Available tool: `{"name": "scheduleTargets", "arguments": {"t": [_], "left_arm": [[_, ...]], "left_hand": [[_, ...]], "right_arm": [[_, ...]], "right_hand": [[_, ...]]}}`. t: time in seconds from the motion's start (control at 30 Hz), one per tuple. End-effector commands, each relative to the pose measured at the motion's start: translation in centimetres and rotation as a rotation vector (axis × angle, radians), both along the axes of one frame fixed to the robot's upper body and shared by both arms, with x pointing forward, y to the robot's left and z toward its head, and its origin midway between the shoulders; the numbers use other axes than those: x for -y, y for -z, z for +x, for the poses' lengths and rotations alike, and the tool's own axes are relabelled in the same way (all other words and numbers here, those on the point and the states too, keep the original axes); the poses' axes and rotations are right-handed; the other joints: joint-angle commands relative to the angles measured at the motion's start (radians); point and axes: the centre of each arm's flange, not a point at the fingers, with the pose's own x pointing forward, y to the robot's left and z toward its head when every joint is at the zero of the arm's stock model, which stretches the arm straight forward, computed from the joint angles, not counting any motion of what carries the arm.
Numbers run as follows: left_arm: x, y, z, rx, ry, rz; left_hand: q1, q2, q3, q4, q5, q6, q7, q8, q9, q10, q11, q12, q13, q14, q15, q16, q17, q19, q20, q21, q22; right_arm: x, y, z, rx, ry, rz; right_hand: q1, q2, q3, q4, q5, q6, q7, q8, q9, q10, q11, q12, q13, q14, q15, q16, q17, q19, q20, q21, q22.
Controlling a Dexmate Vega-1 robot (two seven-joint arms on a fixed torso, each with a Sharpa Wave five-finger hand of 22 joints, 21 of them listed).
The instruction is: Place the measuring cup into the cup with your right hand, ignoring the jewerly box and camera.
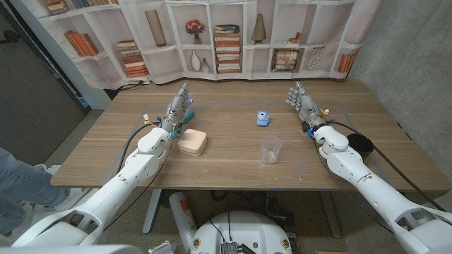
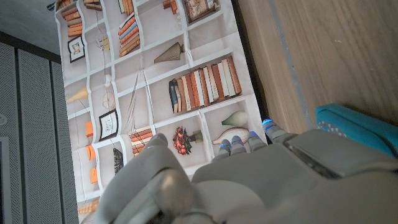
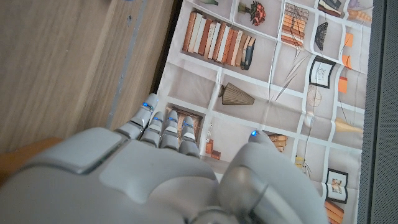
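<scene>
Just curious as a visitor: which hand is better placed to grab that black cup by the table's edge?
The right hand. The black measuring cup lies beside the right forearm, while the left hand stands across the table by the beige rounded box. Both hands hold nothing.

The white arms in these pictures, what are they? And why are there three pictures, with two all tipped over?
They belong to a robot standing at a wooden table. The big picture comes from a camera on its head, looking down. Its left hand and right hand are both up over the table with fingers apart, holding nothing. The other two pictures come from little cameras on its wrists, peeking over the back of each hand, so the room looks tilted. On the table lie a cream jewelry box, a small blue camera, a clear cup, and a black measuring cup beside the right arm.
</scene>
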Motion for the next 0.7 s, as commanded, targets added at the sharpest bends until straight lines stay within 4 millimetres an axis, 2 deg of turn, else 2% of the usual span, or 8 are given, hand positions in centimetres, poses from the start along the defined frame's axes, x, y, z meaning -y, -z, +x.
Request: {"name": "scheduleTargets", "arguments": {"t": [0.03, 0.7], "left_arm": [[0.4, -0.3, 0.6, -0.017, -0.002, 0.004], [0.8, -0.5, 0.7, -0.040, -0.004, 0.036]], "left_hand": [[0.013, 0.001, 0.007, -0.003, 0.003, -0.008, 0.000, 0.006, 0.002, -0.025, -0.003, 0.006, 0.002, -0.080, 0.001, 0.005, 0.002, -0.127, -0.016, 0.003, 0.001], [0.017, 0.003, 0.006, -0.007, 0.000, -0.009, 0.003, 0.005, 0.002, -0.025, 0.000, 0.005, 0.002, -0.079, 0.002, 0.004, 0.002, -0.124, -0.013, -0.003, 0.002]], "right_arm": [[-0.2, -0.5, 0.6, -0.008, -0.015, 0.010], [-0.9, -0.9, -1.5, 0.037, -0.023, -0.015]], "right_hand": [[0.007, 0.001, 0.007, 0.001, 0.004, 0.003, -0.002, 0.005, 0.005, 0.013, -0.003, 0.009, 0.002, 0.012, 0.002, 0.005, 0.005, 0.015, -0.005, 0.004, 0.005], [0.009, 0.008, 0.007, -0.003, 0.004, -0.001, 0.002, 0.005, 0.005, 0.021, -0.004, 0.012, 0.001, 0.021, 0.001, 0.007, 0.004, 0.022, -0.002, -0.009, 0.005]]}}
